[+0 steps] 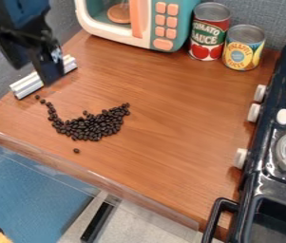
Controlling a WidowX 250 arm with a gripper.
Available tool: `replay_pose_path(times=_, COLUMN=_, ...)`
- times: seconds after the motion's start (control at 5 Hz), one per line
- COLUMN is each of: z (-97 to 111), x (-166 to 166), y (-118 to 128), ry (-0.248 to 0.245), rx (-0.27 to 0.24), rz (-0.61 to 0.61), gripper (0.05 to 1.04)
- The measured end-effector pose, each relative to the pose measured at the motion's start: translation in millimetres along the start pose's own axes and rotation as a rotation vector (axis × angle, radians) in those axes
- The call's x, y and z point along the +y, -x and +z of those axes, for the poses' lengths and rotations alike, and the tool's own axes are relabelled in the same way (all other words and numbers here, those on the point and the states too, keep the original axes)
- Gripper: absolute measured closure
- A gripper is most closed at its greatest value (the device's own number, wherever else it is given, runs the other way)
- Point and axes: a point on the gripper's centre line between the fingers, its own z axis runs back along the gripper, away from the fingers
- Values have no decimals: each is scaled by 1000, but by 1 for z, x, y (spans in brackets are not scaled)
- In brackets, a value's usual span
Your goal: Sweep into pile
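Nearest: tabletop, wood-grained, its front rim running slantwise across the foreground; the work surface for the sweep.

Item, to the right: black toy stove, pale knobs towards the wood; probably set dressing, bounding the work on that side.

Item: one lone bean, dark, lying apart on the near side of the rest; a straggler that a full sweep should gather.

Item, principal: dark beans, massed left of the tabletop's middle, dense at the centre, with a blunt arm rising to the right and a thin trail to the upper left. Largely a heap already, I judge; the tail and the straggler remain to be drawn in.

Item: pale ridged bar, low beside the trail's far end, its long side facing roughly towards the beans; presumably the sweeper, so placed to push the tail inward.

Item: black gripper, pointing down at the bar, partly in front of it. Spread, narrowed or clamped on the bar: cannot tell.

Farthest: two cans, red-labelled and yellow-labelled, upright beside a toy microwave; likely backdrop, well apart from the sweep.
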Motion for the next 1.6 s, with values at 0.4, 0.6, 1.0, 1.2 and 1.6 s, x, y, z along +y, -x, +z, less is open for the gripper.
replay_pose_path(times=0.4, z=-35, x=46, y=-22, ry=-71, rx=48, rz=-42, gripper=83)
replay_pose_path(times=0.6, z=-47, x=64, y=-33, ry=-100, rx=58, rz=-56, gripper=83)
replay_pose_path(times=1.0, z=-74, x=92, y=-48, ry=-96, rx=17, rz=-75, gripper=83)
replay_pose_path(times=1.2, z=-86, x=104, y=-52, ry=-126, rx=26, rz=-63, gripper=83)
replay_pose_path(times=1.6, z=-104, x=128, y=-67, ry=-162, rx=57, rz=5, gripper=83)
